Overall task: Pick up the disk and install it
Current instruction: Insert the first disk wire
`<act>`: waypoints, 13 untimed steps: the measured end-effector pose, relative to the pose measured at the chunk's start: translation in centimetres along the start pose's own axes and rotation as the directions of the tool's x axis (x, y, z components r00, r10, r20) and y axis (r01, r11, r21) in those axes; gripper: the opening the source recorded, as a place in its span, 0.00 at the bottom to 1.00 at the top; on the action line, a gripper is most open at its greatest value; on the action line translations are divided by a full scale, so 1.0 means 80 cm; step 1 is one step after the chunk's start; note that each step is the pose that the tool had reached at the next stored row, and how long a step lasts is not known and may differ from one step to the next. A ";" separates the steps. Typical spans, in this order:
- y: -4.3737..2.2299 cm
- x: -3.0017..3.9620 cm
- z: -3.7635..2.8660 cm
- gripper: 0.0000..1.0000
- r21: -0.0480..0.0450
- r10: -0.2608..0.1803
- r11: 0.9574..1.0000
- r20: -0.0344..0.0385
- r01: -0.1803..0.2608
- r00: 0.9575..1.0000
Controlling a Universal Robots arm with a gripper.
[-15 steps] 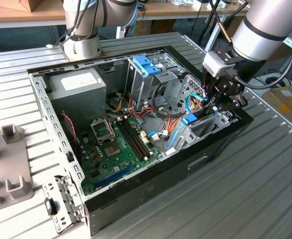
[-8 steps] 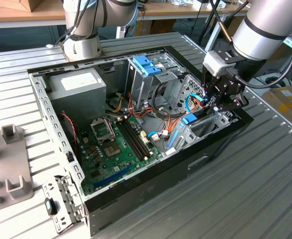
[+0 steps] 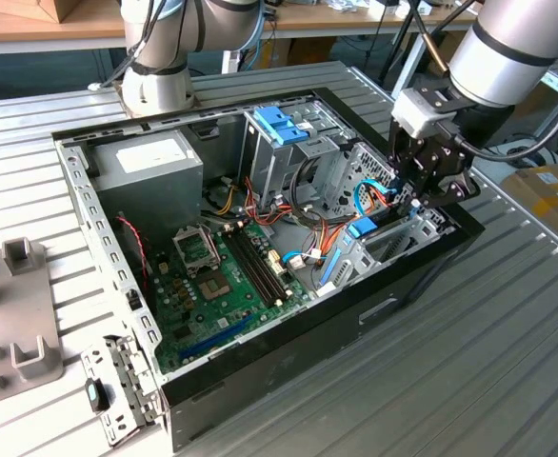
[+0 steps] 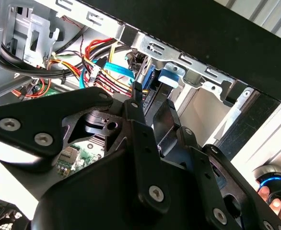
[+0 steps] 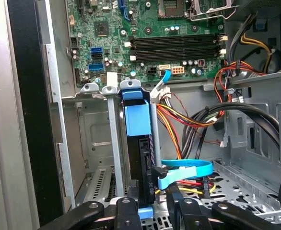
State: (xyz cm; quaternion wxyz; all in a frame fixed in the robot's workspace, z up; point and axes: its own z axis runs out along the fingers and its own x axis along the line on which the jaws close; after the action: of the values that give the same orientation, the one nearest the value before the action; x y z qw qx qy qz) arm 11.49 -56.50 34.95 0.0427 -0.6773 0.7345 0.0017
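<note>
The end effector [image 5: 150, 211] is part open around the disk [image 5: 139, 143] on edge, already sunk into the drive bay [image 5: 95, 143] of the computer case [image 3: 431, 267]; seating it fully needs a straight push, I'd judge.

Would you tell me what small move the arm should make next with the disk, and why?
Probably a short push further down along the slot. In the first wrist view the disk stands on edge in the drive bay beside the motherboard, its blue carrier's end level with the bay's top rail, and the gripper straddles its other end. Whether it is fully seated cannot be told.
</note>
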 end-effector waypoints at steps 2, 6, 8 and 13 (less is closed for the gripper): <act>-0.0002 -0.0003 -0.0044 0.36 0.000 0.000 1.000 0.000 0.000 1.000; -0.0006 -0.0010 -0.0112 0.36 0.000 0.000 1.000 0.000 0.000 1.000; -0.0008 -0.0013 -0.0141 0.36 0.000 0.000 1.000 0.000 0.000 1.000; -0.0010 -0.0018 -0.0177 0.36 0.000 0.000 1.000 0.000 0.000 1.000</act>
State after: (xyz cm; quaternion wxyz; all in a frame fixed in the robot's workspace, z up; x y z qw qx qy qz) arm 11.49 -56.45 36.37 0.0428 -0.6773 0.7344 0.0018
